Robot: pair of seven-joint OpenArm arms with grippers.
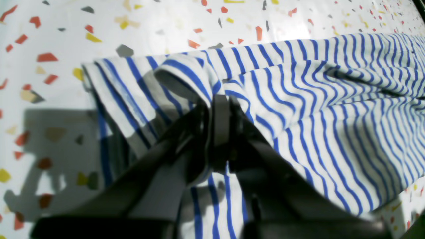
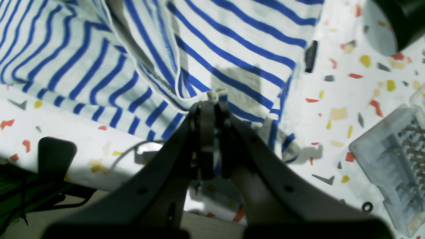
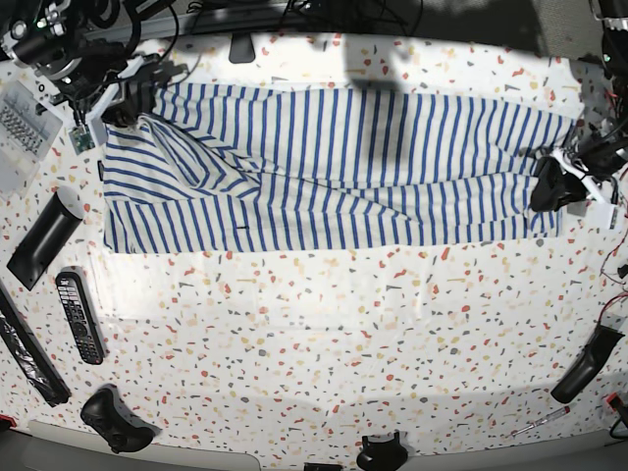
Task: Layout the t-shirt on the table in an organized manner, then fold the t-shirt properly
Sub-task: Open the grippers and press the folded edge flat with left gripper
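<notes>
In the left wrist view, our left claw (image 1: 220,132) is pressed together on a bunched edge of the shirt (image 1: 332,109), with cloth caught between its jaws and lifted a little off the counter (image 1: 66,66). The fabric beyond runs away in long ridges, not yet flat.

In the right wrist view, our right claw (image 2: 209,132) is likewise pinching the shirt (image 2: 232,43), at a hem or seam near the counter's (image 2: 332,99) edge. One layer is turned over another just past the fingertips, so this end is doubled up and rumpled.

In the base view, the shirt (image 3: 343,167) lies stretched as a long band across the far half of the counter (image 3: 324,343), held at both ends: the right claw (image 3: 126,106) at the picture's left, the left claw (image 3: 549,186) at its right. We judge that the shirt is already folded lengthwise at least once. The end by the right claw shows a slanted overlap and creases. What is left, as we see it, is to smooth that end and fold the band crosswise into a compact stack.
</notes>
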